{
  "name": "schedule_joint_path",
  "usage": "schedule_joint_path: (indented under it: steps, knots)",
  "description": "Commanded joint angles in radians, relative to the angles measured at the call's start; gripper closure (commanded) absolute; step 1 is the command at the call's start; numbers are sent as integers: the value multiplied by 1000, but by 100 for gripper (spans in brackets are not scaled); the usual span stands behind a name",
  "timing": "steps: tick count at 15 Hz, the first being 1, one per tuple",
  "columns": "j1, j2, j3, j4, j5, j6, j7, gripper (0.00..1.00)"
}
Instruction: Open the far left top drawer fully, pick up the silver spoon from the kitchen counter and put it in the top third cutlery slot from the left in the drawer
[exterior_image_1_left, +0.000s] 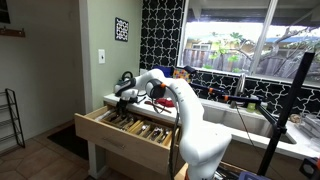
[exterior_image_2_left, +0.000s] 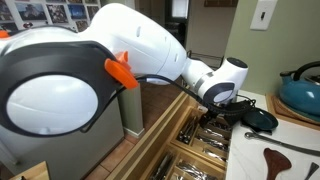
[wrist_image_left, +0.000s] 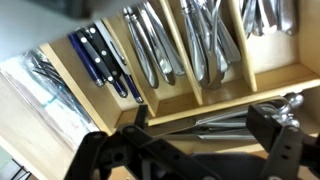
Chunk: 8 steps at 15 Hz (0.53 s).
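Note:
The far left top drawer stands pulled out under the kitchen counter in both exterior views. Its wooden dividers hold rows of silver cutlery and dark-handled knives. My gripper hangs open just above the drawer, its black fingers on either side of a crosswise slot. Slim silver handles lie in that slot, free of both fingers. I cannot single out the silver spoon among them. In the exterior views the gripper sits low over the drawer with nothing held.
A teal pot, a silver ladle and a brown wooden spatula rest on the counter. The drawer's front juts into the room. A black stand rises by the sink, and a window lies behind.

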Motion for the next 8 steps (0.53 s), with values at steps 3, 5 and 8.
schedule_joint_path:
  steps: [3,5,8]
  knots:
    - [11,-81,0,-51,36,-130,211,0]
    - [24,-115,-10,-79,32,-174,312,0]
    - [40,-164,-16,-130,25,-206,446,0]
